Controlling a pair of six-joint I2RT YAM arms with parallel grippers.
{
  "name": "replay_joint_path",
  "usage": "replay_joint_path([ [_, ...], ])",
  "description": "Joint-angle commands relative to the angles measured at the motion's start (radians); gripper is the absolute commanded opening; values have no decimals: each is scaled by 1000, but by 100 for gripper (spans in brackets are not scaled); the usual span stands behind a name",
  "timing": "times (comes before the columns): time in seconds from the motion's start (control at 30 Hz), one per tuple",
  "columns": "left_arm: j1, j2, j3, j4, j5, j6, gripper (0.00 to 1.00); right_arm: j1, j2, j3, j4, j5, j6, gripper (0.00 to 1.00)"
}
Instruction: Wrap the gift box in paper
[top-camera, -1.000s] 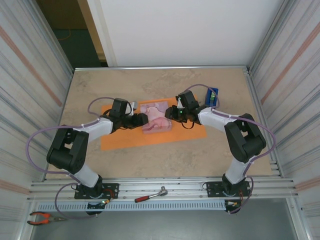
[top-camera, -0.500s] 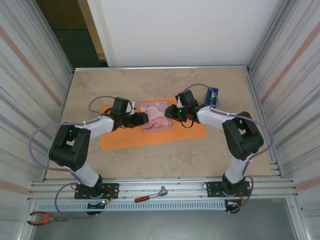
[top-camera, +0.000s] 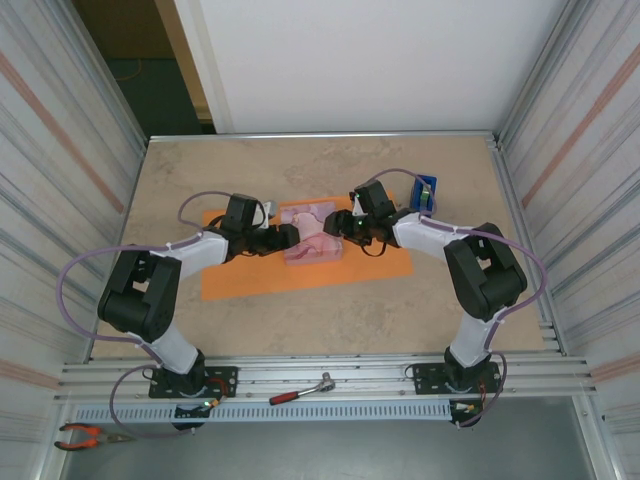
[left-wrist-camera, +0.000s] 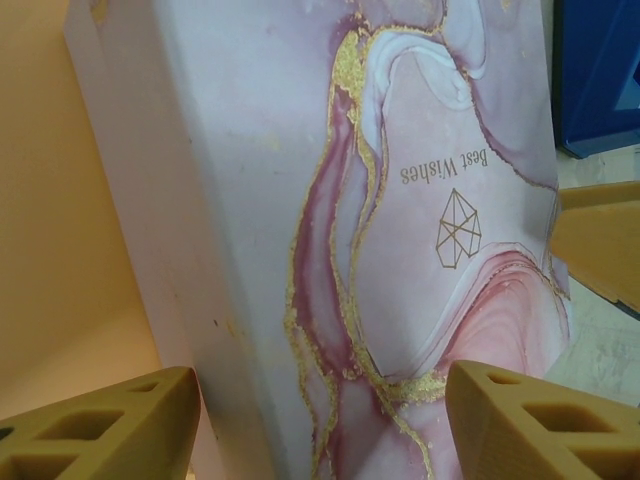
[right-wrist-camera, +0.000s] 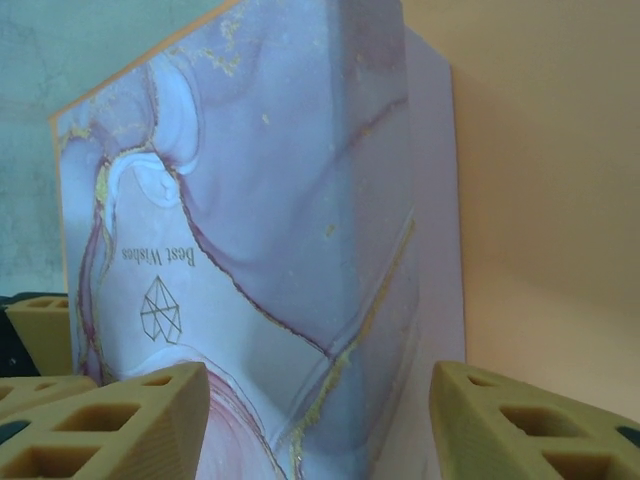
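Top view, near edge first: a red-handled ratchet tool (top-camera: 300, 390) lies on the metal rail at bottom centre, and orange-handled pliers (top-camera: 85, 435) lie in the bottom left corner. Above the rail begins the beige stone-look tabletop (top-camera: 300, 170).

At the centre of the frame is the plain bright orange rectangular paper sheet (top-camera: 260, 275), flat on the table. The low squarish gift box with pink-lilac marble print and gold veins (top-camera: 312, 232) stands on the sheet's upper middle part, approx. in the middle of the picture.

The left gripper (top-camera: 290, 234) is at the box's left side and the right gripper (top-camera: 335, 226) at its right side, both low and pointing to each other.

Left wrist view: the tan fingers (left-wrist-camera: 100, 420) are spread wide, not clamped, w/ the box (left-wrist-camera: 420, 200) between and beyond them (gold "Best Wishes" text is readable). Orange paper (left-wrist-camera: 60, 200) is at frame left.

Right wrist view: the fingers (right-wrist-camera: 540, 420) are also released and wide, the box (right-wrist-camera: 300, 200) between them, the paper (right-wrist-camera: 540, 150) at frame right.

Farther, upper right of the box, stands a blue tape dispenser (top-camera: 424, 192).
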Motion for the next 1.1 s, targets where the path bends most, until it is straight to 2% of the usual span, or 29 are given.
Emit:
replay_joint_path([
  [0.0, 18, -47, -1, 5, 12, 29, 68, -19, -90, -46, -32, 6, -6, 63],
  [0.27, 55, -182, -50, -17, 11, 18, 73, -142, -313, -238, -200, 142, -61, 66],
  [0.37, 54, -223, -75, -9, 12, 3, 74, -198, -364, -298, -270, 221, -90, 67],
  [0.5, 42, -256, -107, 5, 12, -17, 74, -263, -398, -364, -296, 251, -113, 68],
  [0.67, 25, -258, -119, 17, 11, -23, 75, -271, -375, -381, -291, 250, -126, 67],
  [1.07, 23, -257, -128, 28, 15, -29, 75, -219, -265, -364, -218, 192, -133, 62],
])
